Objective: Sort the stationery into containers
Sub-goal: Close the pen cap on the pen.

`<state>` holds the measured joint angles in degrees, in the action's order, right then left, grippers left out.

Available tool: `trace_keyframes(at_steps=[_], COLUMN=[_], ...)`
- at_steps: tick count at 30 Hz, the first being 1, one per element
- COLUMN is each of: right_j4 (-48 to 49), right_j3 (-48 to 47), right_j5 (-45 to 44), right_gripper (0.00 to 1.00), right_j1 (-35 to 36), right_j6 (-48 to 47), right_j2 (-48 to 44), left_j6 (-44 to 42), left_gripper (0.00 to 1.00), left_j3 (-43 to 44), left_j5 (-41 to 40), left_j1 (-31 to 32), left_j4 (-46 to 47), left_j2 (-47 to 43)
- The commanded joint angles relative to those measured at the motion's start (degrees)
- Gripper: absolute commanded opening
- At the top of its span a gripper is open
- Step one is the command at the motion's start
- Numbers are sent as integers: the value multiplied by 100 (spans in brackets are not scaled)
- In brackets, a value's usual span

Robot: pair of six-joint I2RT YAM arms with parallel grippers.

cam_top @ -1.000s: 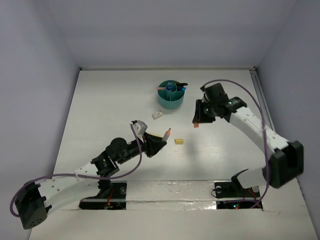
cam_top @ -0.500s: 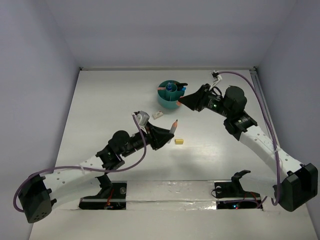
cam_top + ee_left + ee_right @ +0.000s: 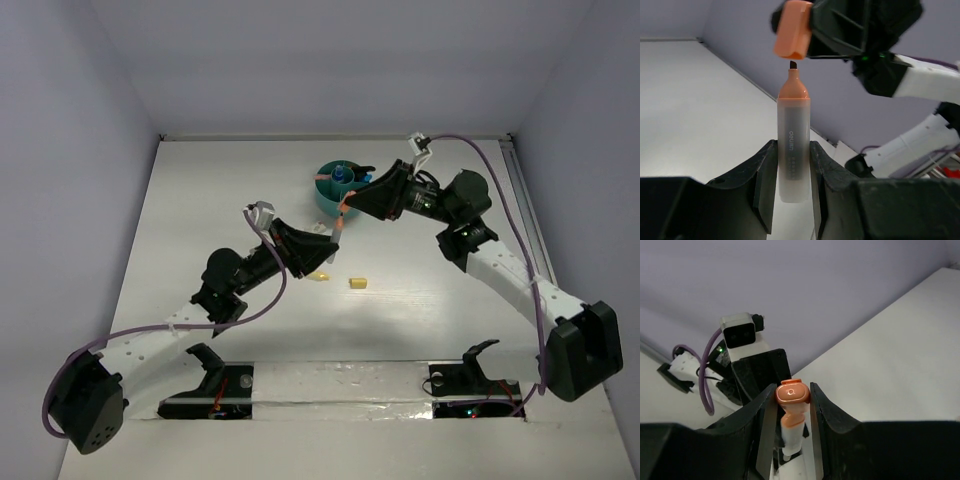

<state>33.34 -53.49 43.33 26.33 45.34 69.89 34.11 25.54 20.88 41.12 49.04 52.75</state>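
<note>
The left gripper [image 3: 791, 151] is closed narrowly on a translucent grey highlighter with an orange neck and dark chisel tip [image 3: 793, 125], clamping the lower barrel between both jaws; the right gripper [image 3: 791, 391] is pinched just as narrowly on the matching orange plastic cap [image 3: 792, 29]; everything turns on how those two line up. In the left wrist view the highlighter stands upright in the centre of the frame, long axis running bottom to top, tip pointing up; the cap hangs directly above it at the top of the frame, apart from the tip by a small gap, and it looks slightly tilted and shifted towards the left, so its mouth seems not quite square over the tip. In the right wrist view the cap is seen end-on at the centre, with the highlighter's neck showing just below it, roughly along the same line. From above, the two grippers meet nose to nose in the upper middle of the frame, over the white table [image 3: 220, 200]; the round teal plastic organizer [image 3: 335, 205] sits just above and left of that meeting point, nearer the right gripper than the left; a small yellow eraser bit [image 3: 357, 283] lies below, well apart. By my judgement the coming move is a short push along the highlighter's axis, after a small correction of the cap's tilt.
</note>
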Motion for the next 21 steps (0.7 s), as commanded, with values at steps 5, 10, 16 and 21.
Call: trace_keyframes(at_steps=[5, 10, 16, 21], right_j4=[1737, 2106, 1992, 1684], right_j3=[-275, -284, -240, -346], right_j5=[1168, 1283, 1283, 1344], right_gripper=[17, 17, 17, 18], right_j1=[30, 30, -22, -22], right_j6=[1011, 1231, 1152, 1047], right_j2=[745, 877, 746, 702], left_j6=[737, 852, 782, 729], left_gripper=[0, 0, 0, 0], left_j3=[-374, -436, -366, -322], left_j5=[1207, 1243, 1216, 1225], left_j1=[-157, -262, -263, -316], left_j4=[1775, 1820, 1557, 1433], left_j2=[24, 16, 60, 139])
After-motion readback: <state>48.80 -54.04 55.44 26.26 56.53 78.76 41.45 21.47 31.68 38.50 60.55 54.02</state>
